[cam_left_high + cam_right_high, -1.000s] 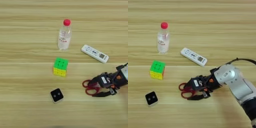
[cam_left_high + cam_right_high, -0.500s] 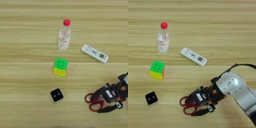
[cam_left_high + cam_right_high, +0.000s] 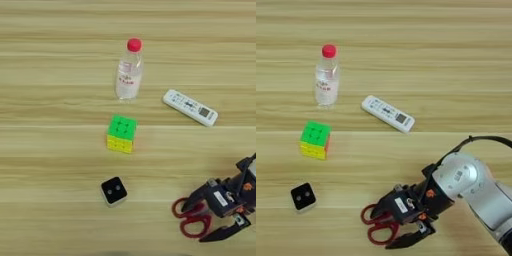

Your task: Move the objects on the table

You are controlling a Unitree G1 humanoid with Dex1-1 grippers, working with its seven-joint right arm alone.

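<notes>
My right gripper (image 3: 390, 223) is low on the table (image 3: 406, 40), near its front edge at the right. Its two black fingers (image 3: 387, 201) straddle the red-handled scissors (image 3: 376, 227) and are opening; only the red handle loops show, the blades are hidden under the hand. The silver forearm (image 3: 476, 185) comes in from the lower right. Well to the left lies the small black-faced white cube (image 3: 114, 191). Above it sits the green, yellow and orange puzzle cube (image 3: 121, 133). The clear red-capped bottle (image 3: 129, 70) stands upright at the back, with the white remote (image 3: 190, 107) lying aslant to its right.
A black cable (image 3: 481, 140) loops over the forearm. The wood-grain table top runs on beyond every edge of the picture. Bare wood lies between the puzzle cube and the gripper, and across the far left.
The gripper has travelled toward the front edge of the table with the scissors between its fingers. Bottle, remote and both cubes have kept their places.
</notes>
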